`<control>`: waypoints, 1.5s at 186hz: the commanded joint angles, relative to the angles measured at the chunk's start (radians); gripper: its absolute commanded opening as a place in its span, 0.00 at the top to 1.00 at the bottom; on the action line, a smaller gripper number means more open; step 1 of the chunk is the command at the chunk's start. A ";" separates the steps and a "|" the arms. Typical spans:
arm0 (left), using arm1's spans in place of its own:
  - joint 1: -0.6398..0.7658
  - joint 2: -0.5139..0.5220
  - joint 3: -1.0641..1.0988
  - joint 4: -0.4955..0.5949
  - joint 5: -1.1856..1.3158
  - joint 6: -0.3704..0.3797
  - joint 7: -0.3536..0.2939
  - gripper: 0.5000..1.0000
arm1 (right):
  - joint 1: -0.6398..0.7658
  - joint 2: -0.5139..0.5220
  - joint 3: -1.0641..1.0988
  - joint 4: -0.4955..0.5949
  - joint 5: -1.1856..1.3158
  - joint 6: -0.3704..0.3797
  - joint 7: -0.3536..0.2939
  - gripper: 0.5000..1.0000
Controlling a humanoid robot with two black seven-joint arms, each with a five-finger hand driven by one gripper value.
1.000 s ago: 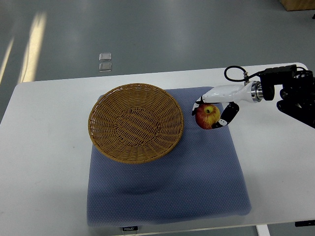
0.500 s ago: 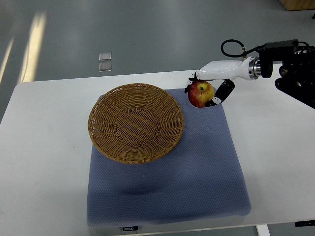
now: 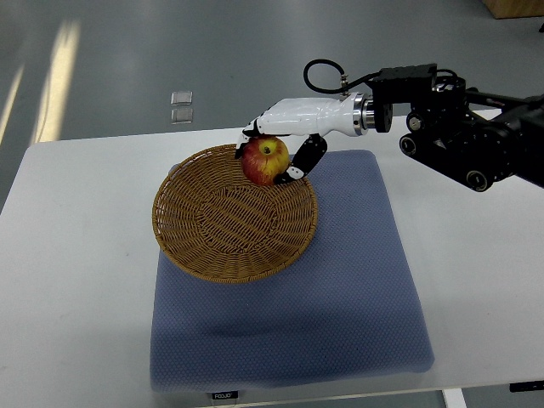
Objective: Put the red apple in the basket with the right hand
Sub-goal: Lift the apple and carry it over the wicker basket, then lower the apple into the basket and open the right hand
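My right hand (image 3: pixel 274 153) is shut on the red apple (image 3: pixel 264 161), which has a yellow patch near its stem. It holds the apple above the far rim of the round wicker basket (image 3: pixel 235 212). The basket has nothing in it and sits on the left part of a blue mat (image 3: pixel 340 289). The white hand and black forearm come in from the right edge. The left arm does not show.
The mat lies on a white table (image 3: pixel 76 280). The right arm's black body (image 3: pixel 463 132) hangs over the table's far right corner. Two small clear squares (image 3: pixel 181 106) lie on the grey floor beyond the table.
My right hand has lifted the apple off the mat's far right part and carried it left, from beside the basket to above its far rim.
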 commanded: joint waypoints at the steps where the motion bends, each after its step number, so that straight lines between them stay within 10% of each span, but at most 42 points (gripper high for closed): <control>1: 0.000 0.000 0.000 0.000 0.000 0.000 0.000 0.00 | -0.028 0.048 -0.001 -0.016 -0.001 -0.003 -0.001 0.60; 279: 0.000 0.000 -0.001 -0.002 0.000 0.000 0.000 0.00 | -0.106 0.075 0.044 -0.146 0.008 -0.096 -0.033 0.18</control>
